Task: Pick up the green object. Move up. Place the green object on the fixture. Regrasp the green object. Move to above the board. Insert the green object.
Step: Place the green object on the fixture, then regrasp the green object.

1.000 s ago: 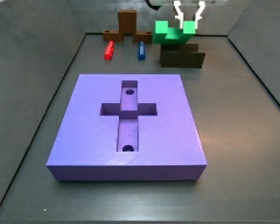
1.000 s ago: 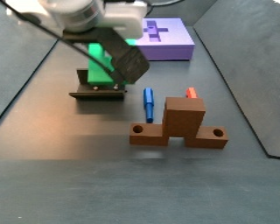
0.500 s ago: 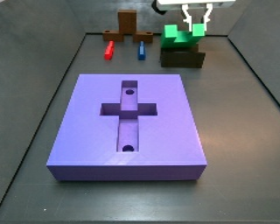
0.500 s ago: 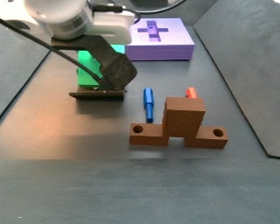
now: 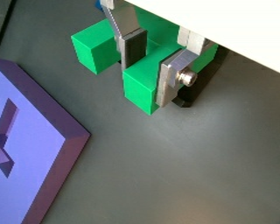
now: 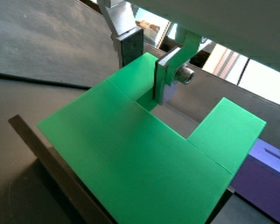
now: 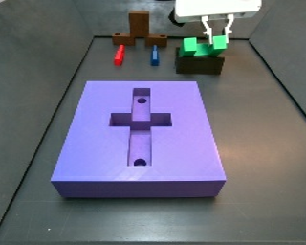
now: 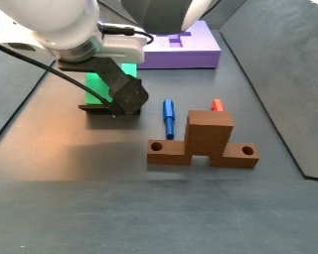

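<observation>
upper right in a side view, our gripper (image 7: 216, 40) jaws clamp the green object (image 7: 197, 45), seating it on the fixture (image 7: 201, 64) for regrasping.

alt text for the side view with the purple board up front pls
The end effector holds the green object on the dark fixture at the back right. The purple board with a cross-shaped recess fills the foreground; a red peg and blue peg lie behind it.

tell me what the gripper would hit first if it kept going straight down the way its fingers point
The gripper points down at the green object sitting in the fixture. One prong lies between its fingers, so that piece likely comes first; contact is unclear.
</observation>
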